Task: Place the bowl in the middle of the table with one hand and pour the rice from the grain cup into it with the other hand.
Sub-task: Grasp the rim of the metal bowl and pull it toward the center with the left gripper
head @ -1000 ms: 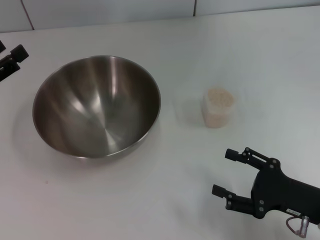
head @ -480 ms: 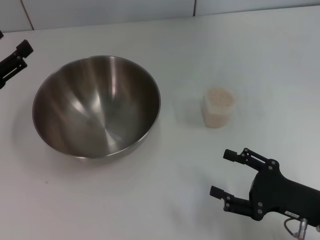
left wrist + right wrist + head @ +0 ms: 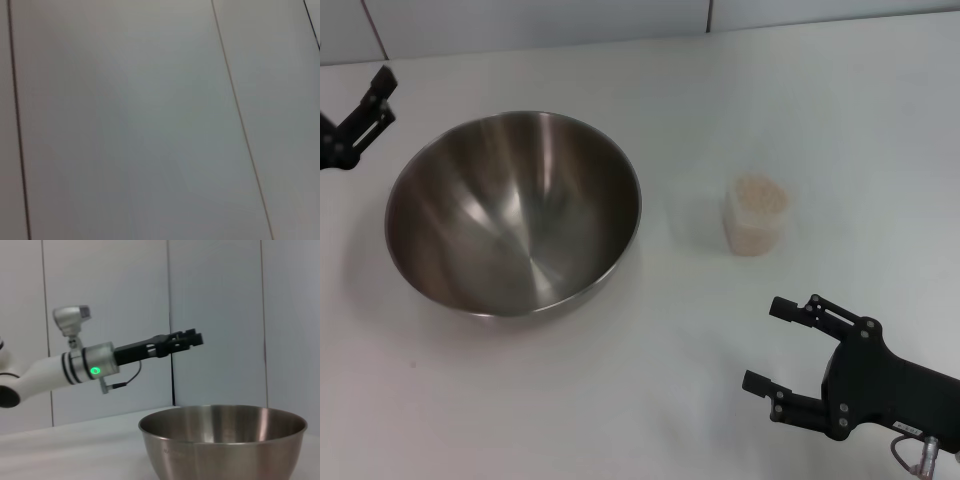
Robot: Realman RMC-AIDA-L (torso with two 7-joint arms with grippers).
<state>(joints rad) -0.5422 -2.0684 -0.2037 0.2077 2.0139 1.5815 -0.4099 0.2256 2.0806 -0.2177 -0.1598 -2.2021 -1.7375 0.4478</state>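
Cup of rice, the grain cup [image 3: 757,216], stands upright beyond our right gripper [image 3: 776,345] (fingers spread, empty); the bowl [image 3: 515,211] sits nearer our raised left gripper [image 3: 375,100], fingers unclear.

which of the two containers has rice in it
The small clear grain cup, filled with rice. The big steel bowl beside it on its left is empty.
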